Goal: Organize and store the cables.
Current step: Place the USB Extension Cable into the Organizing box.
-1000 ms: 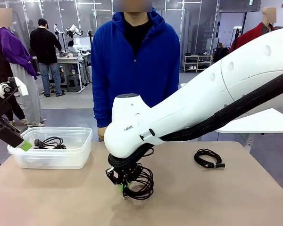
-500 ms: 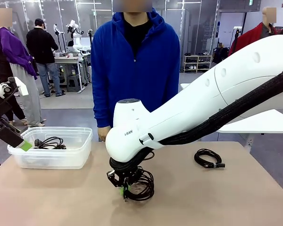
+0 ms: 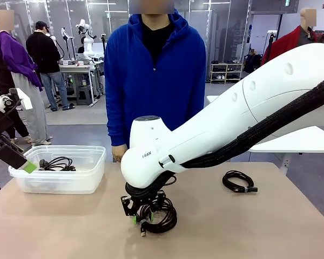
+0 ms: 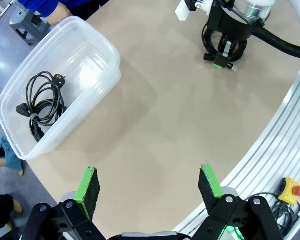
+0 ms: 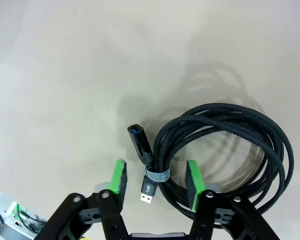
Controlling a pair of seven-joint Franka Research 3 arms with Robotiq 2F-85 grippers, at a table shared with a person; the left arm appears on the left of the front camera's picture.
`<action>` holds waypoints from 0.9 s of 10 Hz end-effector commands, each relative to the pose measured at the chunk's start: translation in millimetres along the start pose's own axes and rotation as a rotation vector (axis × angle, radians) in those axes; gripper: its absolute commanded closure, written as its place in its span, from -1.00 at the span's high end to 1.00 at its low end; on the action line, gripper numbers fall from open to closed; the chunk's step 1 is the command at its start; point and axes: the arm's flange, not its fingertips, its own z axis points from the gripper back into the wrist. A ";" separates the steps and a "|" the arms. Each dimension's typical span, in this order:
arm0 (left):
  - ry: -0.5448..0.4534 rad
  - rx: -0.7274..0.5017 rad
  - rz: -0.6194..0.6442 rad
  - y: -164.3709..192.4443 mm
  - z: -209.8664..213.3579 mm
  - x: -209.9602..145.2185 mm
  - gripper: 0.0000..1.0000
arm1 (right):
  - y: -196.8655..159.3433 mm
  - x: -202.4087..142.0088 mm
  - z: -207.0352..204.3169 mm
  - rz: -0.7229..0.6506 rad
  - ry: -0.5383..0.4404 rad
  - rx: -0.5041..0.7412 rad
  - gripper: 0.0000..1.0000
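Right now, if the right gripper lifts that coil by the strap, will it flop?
Probably holds together: a grey strap binds the coil. It looks limp, so it would likely sag. Its USB ends may dangle.

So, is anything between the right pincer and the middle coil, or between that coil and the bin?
Nothing visible. The right pincer is open astride the coil, its pads on either side of the tied part. Bare table lies between the coil and the bin.

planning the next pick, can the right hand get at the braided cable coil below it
Probably yes: the right hand is open, pads straddling the tied part of the braided cable coil, nothing else between them.
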 end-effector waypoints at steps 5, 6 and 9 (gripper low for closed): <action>0.000 0.004 -0.004 -1.6 1.0 0.8 1.00 | -10.2 -37.5 78.3 0.100 -0.165 0.051 1.00; 0.000 0.004 -0.004 -1.6 1.0 0.8 1.00 | -24.4 -44.7 99.1 0.143 -0.196 0.047 1.00; 0.000 0.004 -0.004 -1.6 1.0 0.8 1.00 | -81.5 -76.5 160.0 0.267 -0.304 0.108 1.00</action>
